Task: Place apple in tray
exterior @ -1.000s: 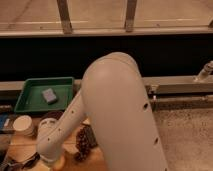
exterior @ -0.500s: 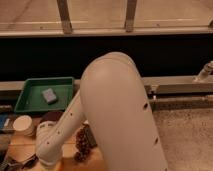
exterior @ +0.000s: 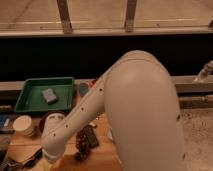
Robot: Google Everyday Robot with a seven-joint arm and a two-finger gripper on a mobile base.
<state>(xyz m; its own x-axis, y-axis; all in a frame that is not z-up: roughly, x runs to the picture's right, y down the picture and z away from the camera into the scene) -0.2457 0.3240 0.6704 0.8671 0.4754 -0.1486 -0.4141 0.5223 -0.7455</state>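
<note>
Risk number one is a bad grip: gripper (exterior: 50, 159) sits at the bottom edge of the view, well below and slightly right of the tray (exterior: 31, 86), jaws together. The yellow-orange patch right at its tip reads as the apple (exterior: 55, 163), but the big white arm (exterior: 135, 110) and the frame edge hide the contact, so can't confirm the fruit is seated between the jaws. Round smooth fruit: pinch it off-centre and it likely squirts out or rolls across the worktop (exterior: 102, 161) on lift. Second risk is clutter between apple and tray: white cup (exterior: 23, 125) and dark bowl (exterior: 50, 120) sit just below the tray's near rim, while grape bunch (exterior: 82, 146) and a black flat thing (exterior: 91, 136) lie below the tray's right corner, so a low carry probably clips one. Third: tray isn't bare, grey block (exterior: 49, 95) lies near its middle, and a drop onto it could bounce the apple over the shallow rim. Elbow also blocks the view right of the tray, so a slip there goes unseen.
</note>
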